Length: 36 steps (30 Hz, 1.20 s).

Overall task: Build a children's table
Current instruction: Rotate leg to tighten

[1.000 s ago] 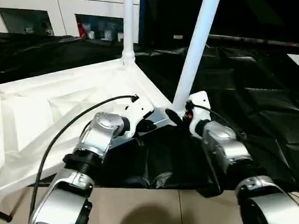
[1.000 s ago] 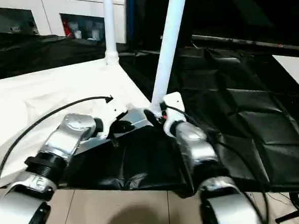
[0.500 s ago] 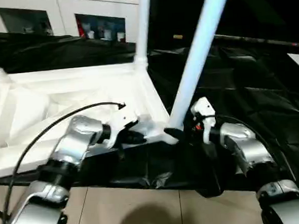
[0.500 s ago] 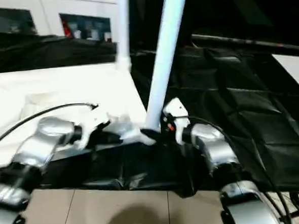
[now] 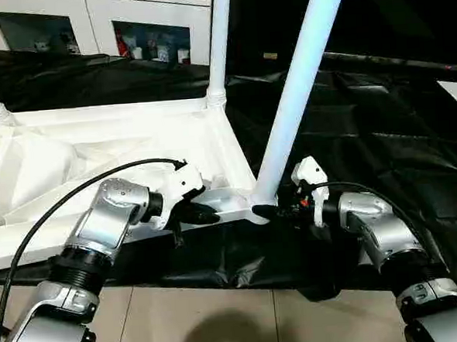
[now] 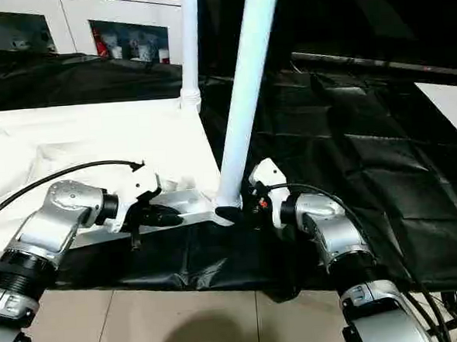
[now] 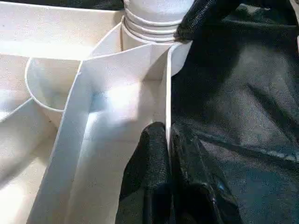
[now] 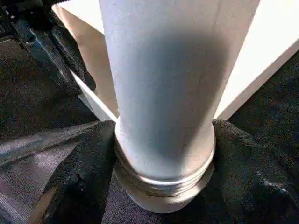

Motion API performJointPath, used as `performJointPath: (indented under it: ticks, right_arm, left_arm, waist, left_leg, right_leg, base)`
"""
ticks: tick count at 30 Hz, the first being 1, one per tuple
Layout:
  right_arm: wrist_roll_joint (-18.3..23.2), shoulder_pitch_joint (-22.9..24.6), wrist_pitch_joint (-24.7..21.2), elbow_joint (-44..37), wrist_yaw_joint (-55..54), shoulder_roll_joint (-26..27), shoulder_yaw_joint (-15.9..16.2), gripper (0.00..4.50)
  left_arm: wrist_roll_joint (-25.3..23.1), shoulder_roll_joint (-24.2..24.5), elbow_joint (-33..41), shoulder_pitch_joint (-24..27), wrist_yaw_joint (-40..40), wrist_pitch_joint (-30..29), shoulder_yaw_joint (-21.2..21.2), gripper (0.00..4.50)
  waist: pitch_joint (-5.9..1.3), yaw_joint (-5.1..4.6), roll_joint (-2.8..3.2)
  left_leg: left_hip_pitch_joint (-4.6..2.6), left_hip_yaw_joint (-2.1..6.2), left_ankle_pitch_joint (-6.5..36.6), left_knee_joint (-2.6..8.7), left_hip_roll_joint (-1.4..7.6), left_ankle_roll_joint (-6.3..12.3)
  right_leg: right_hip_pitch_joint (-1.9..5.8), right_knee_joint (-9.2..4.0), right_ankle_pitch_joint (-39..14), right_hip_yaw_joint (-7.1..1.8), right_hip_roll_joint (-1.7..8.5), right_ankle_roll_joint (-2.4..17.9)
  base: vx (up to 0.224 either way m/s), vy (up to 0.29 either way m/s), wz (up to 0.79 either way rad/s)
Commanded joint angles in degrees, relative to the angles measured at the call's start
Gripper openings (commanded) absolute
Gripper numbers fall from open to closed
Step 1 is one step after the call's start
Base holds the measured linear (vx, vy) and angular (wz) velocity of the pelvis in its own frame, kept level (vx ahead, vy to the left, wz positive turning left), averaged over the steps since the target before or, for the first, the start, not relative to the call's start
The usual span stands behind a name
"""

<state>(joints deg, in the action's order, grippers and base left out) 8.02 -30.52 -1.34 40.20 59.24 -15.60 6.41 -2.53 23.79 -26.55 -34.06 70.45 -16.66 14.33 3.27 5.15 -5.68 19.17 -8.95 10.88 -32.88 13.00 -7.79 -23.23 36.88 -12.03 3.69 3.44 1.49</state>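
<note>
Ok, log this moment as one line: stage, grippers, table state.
stage: seating near leg | left gripper: shut on tabletop rim | right gripper: around leg base | three legs upright

Black drape [image 5: 380, 115] over work table; white cabinets [image 5: 95, 24] behind.

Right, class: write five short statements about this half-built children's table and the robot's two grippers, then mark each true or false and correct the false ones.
1. The tabletop lies with its underside up. True.
2. The near leg stands at the tabletop's corner closest to the robot. True.
3. The left gripper is clamped round that near leg. False: it pinches the tabletop's edge wall beside the corner.
4. The right gripper has a finger on each side of the near leg's base. True.
5. The far leg lies flat on the black cloth. False: it stands upright in a far corner socket.
</note>
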Motion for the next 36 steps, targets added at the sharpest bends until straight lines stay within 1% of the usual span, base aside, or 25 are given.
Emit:
performJointPath:
  ticks: [1, 4, 6, 7, 8, 9, 10, 11, 12, 13, 14, 16, 17, 18, 20, 22, 23, 24, 26, 27, 28, 29, 32, 35, 36]
  right_arm:
    - [1.0, 0.9, -0.8, -1.8, 1.5, -0.2, -0.3, 2.73]
    - [0.9, 0.9, -1.0, -1.1, 0.3, 0.3, -0.7, 2.72]
    - [0.1, -0.2, -0.6, 1.3, -6.2, 1.8, -2.3, 2.72]
    - [0.0, -0.4, -0.6, 1.7, -7.1, 2.1, -2.6, 2.72]
    - [-0.2, -1.1, -0.7, 3.0, -11.0, 3.1, -3.6, 2.72]
    - [0.3, -2.5, -1.8, 4.9, -17.9, 5.0, -5.7, 2.72]
    - [1.3, -3.8, -3.5, 6.4, -23.8, 7.1, -7.7, 2.72]
    - [1.7, -4.6, -4.3, 7.2, -27.3, 8.4, -8.7, 2.72]
    - [1.8, -4.8, -4.4, 7.4, -28.0, 8.7, -8.9, 2.72]
    - [1.9, -5.7, -4.7, 8.3, -31.9, 10.1, -9.7, 2.72]
    - [2.0, -6.3, -4.6, 8.7, -34.0, 11.3, -10.1, 2.72]
    - [2.1, -7.1, -4.2, 9.2, -36.8, 13.1, -10.5, 2.71]
    - [1.6, -7.4, -3.6, 9.5, -38.2, 14.1, -10.2, 2.7]
    - [-1.0, -7.3, -1.2, 9.2, -39.2, 15.8, -7.8, 2.7]
    - [-2.9, -7.2, 0.5, 9.1, -39.5, 16.8, -6.1, 2.7]
    - [-4.2, -6.8, 2.7, 8.8, -37.6, 17.0, -4.6, 2.7]
    - [-4.3, -6.5, 3.4, 8.5, -36.6, 17.0, -4.3, 2.7]
    - [-3.4, -6.2, 4.1, 7.9, -35.1, 16.8, -4.7, 3.05]
    - [-2.0, -6.0, 4.6, 7.4, -33.8, 16.3, -5.9, 3.4]
    - [-0.2, -5.8, 4.5, 6.8, -31.0, 15.3, -7.0, 3.42]
    - [0.2, -5.7, 4.7, 6.6, -29.0, 14.1, -7.2, 3.42]
    - [0.2, -5.6, 5.0, 6.5, -27.8, 13.5, -7.3, 3.62]
    - [-0.7, -3.9, 4.3, 5.0, -20.5, 9.2, -5.6, 3.89]
    - [0.1, -2.7, 3.4, 3.5, -15.2, 6.7, -5.1, 3.89]
    - [0.5, -1.9, 2.6, 2.6, -11.4, 4.8, -4.4, 3.89]
  left_arm:
    - [4.6, -1.6, 1.1, 1.0, 1.9, 0.5, -1.2, 0.0]
    - [4.3, -2.1, 1.2, 1.1, 1.2, 0.1, -1.0, 0.0]
    - [3.1, -3.5, -0.1, 0.4, -2.0, -0.2, -1.0, 0.0]
    - [2.9, -3.7, -0.3, 0.3, -2.4, -0.1, -0.9, 0.0]
    - [2.1, -4.6, -1.4, -0.3, -4.6, -0.1, -0.9, 0.0]
    - [0.8, -6.5, -3.7, -1.6, -8.9, 0.2, -1.0, 0.0]
    - [-0.3, -8.5, -5.7, -2.9, -12.9, 0.2, -1.1, 0.0]
    - [-0.9, -10.0, -6.9, -3.7, -15.5, 0.2, -1.1, 0.0]
    - [-1.1, -10.3, -7.1, -3.9, -16.0, 0.2, -1.1, 0.0]
    - [-1.8, -12.0, -8.5, -4.9, -18.8, 0.1, -1.1, 0.0]
    - [-2.3, -13.3, -9.4, -5.6, -20.9, 0.0, -1.0, 0.0]
    - [-3.0, -15.0, -10.6, -6.4, -23.7, 0.1, -0.7, 0.0]
    - [-3.3, -15.9, -11.3, -6.8, -25.0, 0.3, -0.4, 0.0]
    - [-4.0, -17.3, -12.1, -7.2, -26.7, 0.8, 0.2, 0.0]
    - [-4.6, -18.0, -12.6, -7.5, -27.5, 1.3, 0.4, 0.0]
    - [-4.5, -18.2, -13.4, -7.7, -27.2, 2.1, 0.1, 0.0]
    - [-4.4, -18.2, -13.6, -7.7, -27.0, 2.5, 0.0, 0.0]
    - [-4.2, -17.8, -13.3, -7.5, -26.1, 2.6, -0.1, 0.0]
    - [-3.9, -17.1, -13.1, -7.2, -24.8, 3.2, 0.0, 0.0]
    - [-3.3, -16.0, -12.5, -6.6, -22.6, 4.3, 0.1, 0.0]
    - [-3.0, -15.2, -12.2, -6.2, -21.1, 5.5, 0.1, 0.0]
    - [-2.8, -14.8, -12.0, -5.9, -20.4, 6.3, 0.1, 0.0]
    - [-0.6, -12.1, -9.7, -4.0, -13.9, 9.0, -0.1, 0.0]
    - [1.3, -10.3, -7.4, -2.7, -9.0, 8.7, -0.2, 0.0]
    - [2.3, -8.9, -5.8, -1.8, -6.3, 7.8, -0.5, 0.0]
  waist:
    - [-3.38, 0.09, -0.17]
    - [-3.38, 0.06, -0.12]
    - [-3.36, 0.09, -0.11]
    - [-3.32, 0.06, -0.08]
    - [-3.24, -0.07, -0.1]
    - [-3.22, -0.13, -0.06]
    - [-3.23, -0.31, 0.07]
    - [-3.24, -0.32, 0.04]
    - [-3.42, -0.29, -0.02]
    - [-3.53, -0.18, 0.03]
    - [-3.62, -0.22, 0.11]
    - [-3.75, -0.02, 0.07]
    - [-3.78, 0.0, 0.04]
    - [-3.84, 0.08, 0.15]
    - [-3.85, 0.13, 0.1]
    - [-3.71, 0.16, -0.07]
    - [-3.69, 0.22, -0.03]
    - [-3.65, 0.24, -0.05]
    - [-3.68, 0.33, -0.02]
    - [-3.7, 0.31, -0.08]
    - [-3.71, 0.32, -0.16]
    - [-3.71, 0.31, -0.12]
    - [-3.62, 0.37, 0.03]
    - [-3.56, 0.31, 0.08]
    - [-3.52, 0.23, 0.06]
  left_leg:
    - [0.85, -0.93, 5.2, 3.21, 0.13, 3.72]
    - [0.8, -0.95, 5.4, 3.21, 0.1, 3.69]
    - [0.78, -0.94, 5.6, 3.24, 0.11, 3.38]
    - [0.76, -0.94, 5.7, 3.28, 0.12, 3.16]
    - [0.8, -0.89, 6.6, 3.4, 0.04, 2.44]
    - [0.79, -0.9, 6.7, 3.41, 0.01, 2.15]
    - [0.54, -0.9, 6.9, 3.48, 0.01, 1.39]
    - [0.52, -0.87, 6.9, 3.48, -0.07, 1.04]
    - [0.67, -0.76, 6.2, 3.51, -0.05, 0.47]
    - [0.65, -0.74, 5.8, 3.42, 0.02, 0.49]
    - [0.72, -0.9, 5.0, 3.27, -0.12, 0.93]
    - [0.8, -0.93, 3.5, 3.18, -0.2, 1.42]
    - [0.88, -0.92, 2.9, 3.16, -0.22, 1.61]
    - [0.75, -0.96, 2.3, 3.09, -0.2, 1.96]
    - [0.81, -1.01, 1.6, 3.06, -0.26, 2.27]
    - [0.77, -1.03, 2.8, 3.11, -0.29, 2.68]
    - [0.74, -1.06, 3.1, 3.12, -0.27, 2.72]
    - [0.8, -1.03, 3.6, 3.16, -0.23, 2.83]
    - [0.84, -0.97, 3.7, 3.18, -0.17, 3.18]
    - [0.89, -0.98, 3.6, 3.17, -0.19, 3.38]
    - [0.93, -0.95, 3.6, 3.13, -0.2, 4.06]
    - [1.0, -0.98, 3.3, 3.09, -0.17, 4.27]
    - [1.03, -1.04, 3.0, 3.02, -0.17, 5.1]
    - [0.93, -0.92, 4.3, 3.19, 0.08, 4.95]
    - [0.79, -0.99, 4.8, 3.19, 0.14, 4.88]
  right_leg:
    - [3.47, -4.78, -8.6, -2.83, 3.89, 10.2]
    - [3.42, -4.83, -8.8, -2.82, 3.89, 10.3]
    - [3.39, -4.9, -9.6, -2.86, 3.94, 10.1]
    - [3.29, -4.9, -9.9, -2.85, 3.95, 10.1]
    - [3.32, -5.17, -12.5, -2.79, 3.95, 9.4]
    - [3.26, -5.23, -13.1, -2.82, 3.91, 9.1]
    - [3.0, -5.32, -13.9, -2.88, 3.83, 8.8]
    - [3.03, -5.38, -14.5, -2.87, 3.86, 8.6]
    - [3.32, -5.25, -14.2, -2.85, 3.95, 8.2]
    - [3.37, -5.09, -13.0, -2.86, 4.01, 8.2]
    - [3.3, -4.84, -9.6, -2.98, 3.88, 8.7]
    - [3.51, -4.5, -6.2, -2.98, 3.81, 9.0]
    - [3.62, -4.4, -5.0, -2.99, 3.82, 9.1]
    - [3.57, -4.2, -2.9, -2.98, 3.78, 9.5]
    - [3.65, -4.1, -1.1, -2.9, 3.76, 10.1]
    - [3.66, -4.34, -2.5, -2.87, 3.79, 10.0]
    - [3.66, -4.42, -3.1, -2.91, 3.87, 9.9]
    - [3.72, -4.49, -3.9, -2.94, 3.93, 9.6]
    - [3.76, -4.45, -4.2, -2.92, 3.97, 9.4]
    - [3.81, -4.45, -3.9, -2.9, 3.93, 9.4]
    - [3.89, -4.44, -3.4, -2.87, 3.95, 9.7]
    - [3.9, -4.42, -3.0, -2.9, 3.96, 9.8]
    - [3.95, -4.42, -1.9, -2.89, 3.99, 10.8]
    - [3.89, -4.56, -4.3, -2.83, 4.12, 10.9]
    - [3.72, -4.61, -4.8, -2.83, 4.02, 11.0]
  base:
    - [0.0, 0.0, 0.0]
    - [0.0, 0.0, 0.0]
    - [0.0, 0.0, 0.0]
    - [0.0, 0.0, 0.0]
    - [0.0, 0.0, 0.0]
    - [0.0, 0.0, 0.0]
    - [0.0, 0.0, 0.0]
    - [0.0, 0.0, 0.0]
    - [0.0, 0.0, 0.0]
    - [0.0, 0.0, 0.0]
    - [0.0, 0.0, 0.0]
    - [0.0, 0.0, 0.0]
    - [0.0, 0.0, 0.0]
    - [0.0, 0.0, 0.0]
    - [0.0, 0.0, 0.0]
    - [0.0, 0.0, 0.0]
    - [0.0, 0.0, 0.0]
    - [0.0, 0.0, 0.0]
    - [0.0, 0.0, 0.0]
    - [0.0, 0.0, 0.0]
    - [0.0, 0.0, 0.0]
    - [0.0, 0.0, 0.0]
    - [0.0, 0.0, 0.0]
    - [0.0, 0.0, 0.0]
    - [0.0, 0.0, 0.0]
